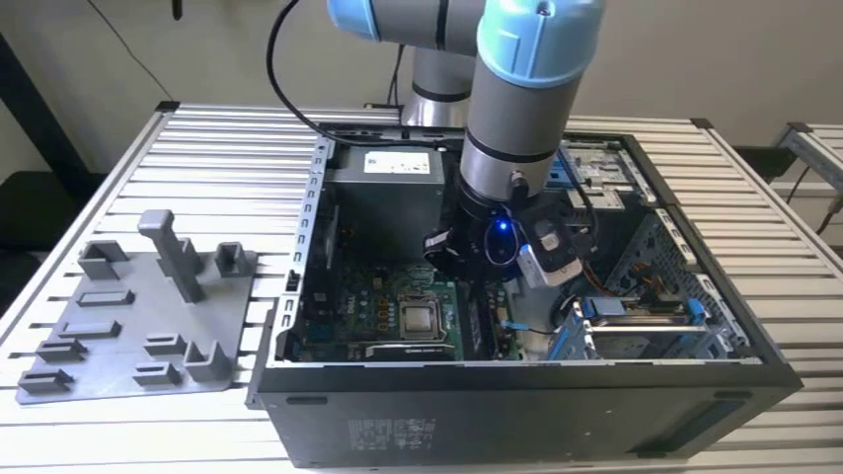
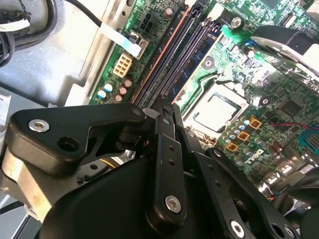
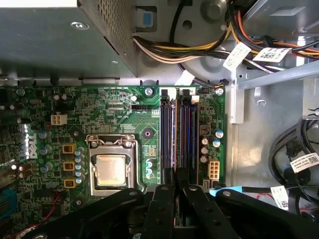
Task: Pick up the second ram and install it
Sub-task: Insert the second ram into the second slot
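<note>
Narrowed almost to touching: gripper [image 3: 174, 175] in the first wrist view, black fingers [image 2: 166, 149] side by side with only a sliver between. Poised over the near end of the memory slots [image 3: 178, 132], tips right at the slot bank in both wrist views. Cannot tell whether clamped on anything or merely resting there.

Running straight out from the fingertips: the second ram [image 3: 172, 134], standing on edge in a slot, dark board with a purplish sheen; seen again as a long dark strip [image 2: 172, 57] in the second wrist view. Just beside the slots, a processor socket [image 3: 110, 168] with its metal frame, set on the green motherboard [image 3: 99, 109]. Near the slots' other side, a small white connector [image 3: 214, 169].

Farther out in the exterior view: the arm [image 1: 520, 109] reaching down into an open computer case [image 1: 527, 415], and on the slatted table [image 1: 224, 148] at the exterior view's left, a grey plastic tray [image 1: 125, 336] with upright posts.
</note>
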`<move>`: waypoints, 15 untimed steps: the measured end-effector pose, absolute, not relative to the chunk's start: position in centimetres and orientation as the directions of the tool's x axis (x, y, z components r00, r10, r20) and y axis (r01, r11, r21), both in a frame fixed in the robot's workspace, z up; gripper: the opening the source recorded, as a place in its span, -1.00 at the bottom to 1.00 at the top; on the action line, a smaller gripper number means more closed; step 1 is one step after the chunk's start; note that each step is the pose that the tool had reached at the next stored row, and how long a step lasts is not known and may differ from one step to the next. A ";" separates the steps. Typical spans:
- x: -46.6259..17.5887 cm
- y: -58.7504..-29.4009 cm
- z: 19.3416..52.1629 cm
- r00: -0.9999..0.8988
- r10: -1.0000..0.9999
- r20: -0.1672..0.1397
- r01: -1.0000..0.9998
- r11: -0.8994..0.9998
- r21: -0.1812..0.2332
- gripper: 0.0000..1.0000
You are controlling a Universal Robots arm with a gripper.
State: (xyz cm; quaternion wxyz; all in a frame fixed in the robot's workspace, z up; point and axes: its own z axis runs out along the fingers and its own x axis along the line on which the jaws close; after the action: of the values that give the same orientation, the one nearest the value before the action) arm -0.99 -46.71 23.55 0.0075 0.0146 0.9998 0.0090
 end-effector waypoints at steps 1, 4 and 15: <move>-1.0 -46.7 23.5 -0.999 0.029 -0.015 0.029 0.999 0.018 -0.73; -1.0 -46.7 23.4 -0.999 0.029 -0.015 0.029 0.999 0.018 -0.73; -1.0 -46.7 22.6 -1.000 0.023 -0.015 0.022 1.000 0.018 -0.73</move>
State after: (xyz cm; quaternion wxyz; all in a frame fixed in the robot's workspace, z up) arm -1.04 -46.73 22.64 0.0075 0.0113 0.9999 0.0090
